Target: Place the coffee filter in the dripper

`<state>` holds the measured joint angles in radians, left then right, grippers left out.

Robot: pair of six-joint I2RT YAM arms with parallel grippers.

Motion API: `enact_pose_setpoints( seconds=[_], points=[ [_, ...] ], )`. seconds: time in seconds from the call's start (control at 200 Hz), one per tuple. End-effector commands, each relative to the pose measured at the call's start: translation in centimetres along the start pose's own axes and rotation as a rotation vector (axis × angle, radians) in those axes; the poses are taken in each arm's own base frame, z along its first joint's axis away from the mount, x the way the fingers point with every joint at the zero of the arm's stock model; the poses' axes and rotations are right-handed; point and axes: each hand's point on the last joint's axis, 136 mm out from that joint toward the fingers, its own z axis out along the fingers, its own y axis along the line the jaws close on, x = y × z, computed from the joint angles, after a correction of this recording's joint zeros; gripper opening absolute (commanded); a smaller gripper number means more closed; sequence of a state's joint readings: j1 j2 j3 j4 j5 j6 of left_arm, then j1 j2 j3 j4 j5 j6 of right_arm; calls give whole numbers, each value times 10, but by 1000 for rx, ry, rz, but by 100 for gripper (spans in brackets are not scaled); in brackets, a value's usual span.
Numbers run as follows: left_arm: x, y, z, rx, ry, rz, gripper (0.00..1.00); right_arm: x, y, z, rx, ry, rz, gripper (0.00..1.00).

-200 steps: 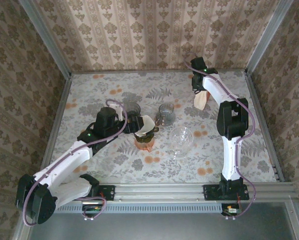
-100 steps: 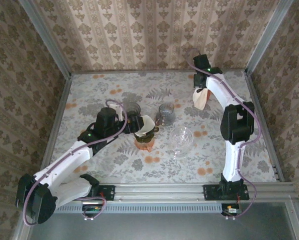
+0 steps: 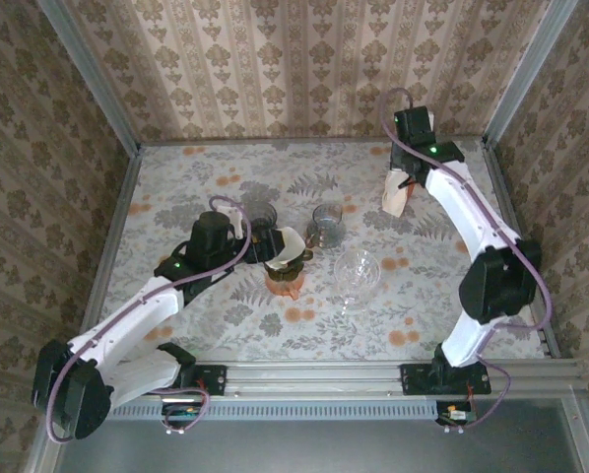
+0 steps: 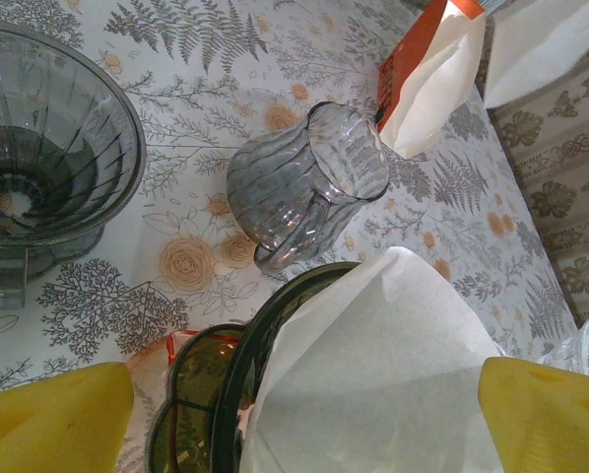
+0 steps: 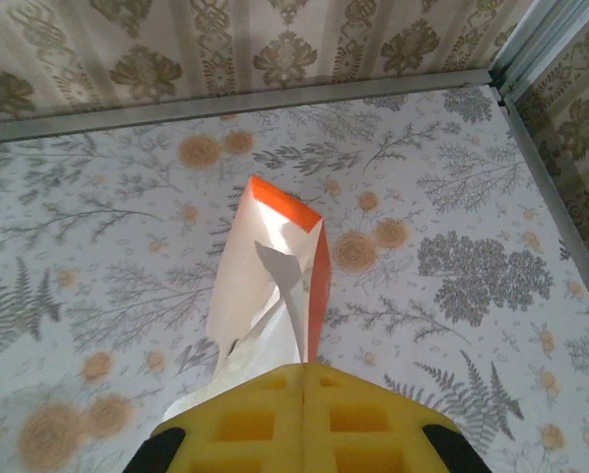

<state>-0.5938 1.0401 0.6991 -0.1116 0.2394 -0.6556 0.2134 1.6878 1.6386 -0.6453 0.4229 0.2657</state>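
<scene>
Placement all but done: coffee filter [image 4: 373, 365] seated as a white cone inside the dark-rimmed dripper [image 4: 260, 330], near the middle of the surface [image 3: 304, 340]. Left pincer [image 4: 294, 414] spread wide on either side of it, gripping nothing. Next: lift clear without brushing the paper's edge. Right pincer [image 5: 302, 414] pressed fully together above the orange filter packet [image 5: 275, 266]; a paper filter is caught in it. Against a second ago: right arm drawn back toward the wall, left side unmoved.

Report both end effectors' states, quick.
Left end effector: open, fingers either side of the filter.
Right end effector: shut on a paper filter above the pack.
</scene>
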Motion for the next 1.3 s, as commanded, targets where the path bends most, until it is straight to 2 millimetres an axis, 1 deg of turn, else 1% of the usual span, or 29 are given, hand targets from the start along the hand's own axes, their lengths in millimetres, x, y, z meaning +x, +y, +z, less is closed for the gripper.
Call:
enact_pose_setpoints(
  seconds=[0.0,0.085,0.12,0.135,0.19,0.27,0.34,0.415,0.525,0.605,0.685,0.775,0.865,0.96,1.055,1.115,1.21,1.235,1.295],
  points=[
    [-20,-16,-19,30,-60,25,93,-11,0,-53,-52,-96,60,0],
    [-26,-20,-29,23,-84,49,93,-1,9,-90,-116,-113,48,0],
    [-29,-22,-34,25,-97,60,94,7,16,-102,-146,-108,28,0],
    [-30,-22,-36,23,-103,64,94,6,15,-115,-164,-124,30,0],
    [-33,-24,-42,23,-125,81,95,19,22,-138,-230,-102,13,0],
    [-38,-26,-51,20,-153,102,96,39,29,-166,-331,-42,2,0],
    [-40,-28,-57,22,-166,116,96,58,33,-185,-405,35,-10,0],
    [-40,-30,-61,29,-174,127,96,79,32,-202,-449,130,-37,0],
    [-38,-30,-62,34,-173,137,96,102,28,-222,-472,262,-74,0],
    [-35,-30,-62,43,-172,140,96,113,25,-235,-480,341,-86,0],
    [-32,-30,-61,53,-172,140,96,121,26,-242,-501,410,-85,0],
    [-29,-28,-60,57,-172,145,96,133,37,-249,-545,511,-91,0],
    [-27,-27,-60,55,-162,158,95,142,42,-253,-554,582,-93,0],
    [-25,-25,-62,47,-160,166,95,154,43,-254,-542,647,-98,0],
    [-25,-24,-63,43,-172,169,95,168,48,-249,-544,711,-89,0],
    [-24,-24,-63,47,-174,170,95,175,52,-242,-535,736,-87,0],
    [-24,-24,-64,50,-172,173,95,175,56,-233,-521,726,-88,0],
    [-23,-24,-64,48,-170,173,95,177,59,-225,-494,741,-99,0],
    [-23,-25,-64,51,-171,174,95,175,59,-217,-462,734,-114,0]
  ],
)
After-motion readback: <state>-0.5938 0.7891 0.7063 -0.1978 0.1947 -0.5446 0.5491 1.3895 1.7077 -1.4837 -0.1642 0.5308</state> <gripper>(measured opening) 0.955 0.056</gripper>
